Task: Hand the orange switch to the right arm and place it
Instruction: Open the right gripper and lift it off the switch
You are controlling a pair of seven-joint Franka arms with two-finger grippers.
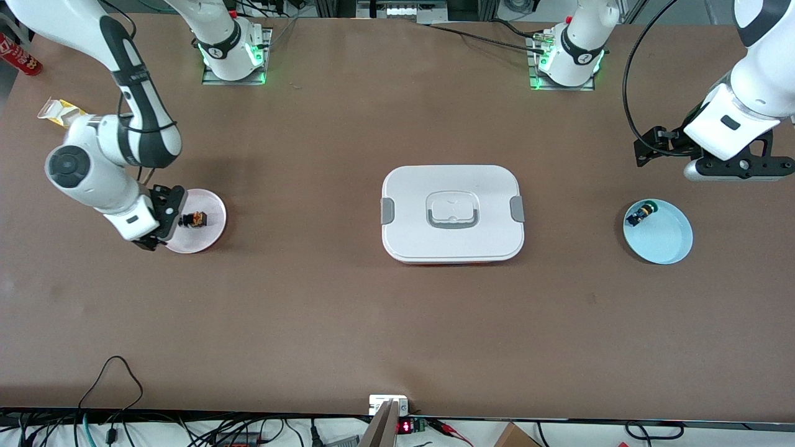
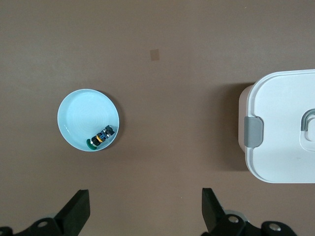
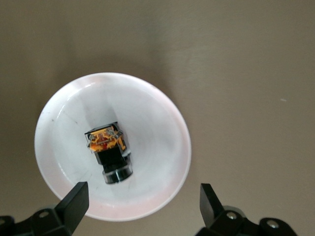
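Observation:
The orange switch (image 1: pixel 194 219) lies on its side in a pink plate (image 1: pixel 212 239) toward the right arm's end of the table. In the right wrist view the switch (image 3: pixel 109 152) shows its black body and orange-tan end inside the plate (image 3: pixel 172 123). My right gripper (image 1: pixel 165 215) is open and empty over the plate's edge, apart from the switch; its own view shows it wide open (image 3: pixel 142 206). My left gripper (image 1: pixel 739 165) hangs open and empty over the table beside a blue plate (image 1: pixel 671 242), and is also wide open in its own view (image 2: pixel 145 211).
A black switch with a green-yellow cap (image 1: pixel 641 215) lies in the blue plate (image 2: pixel 74 113), also seen in the left wrist view (image 2: pixel 101 137). A white lidded box (image 1: pixel 452 214) stands mid-table. A red can (image 1: pixel 22 59) and a yellow packet (image 1: pixel 59 112) lie near the right arm's base.

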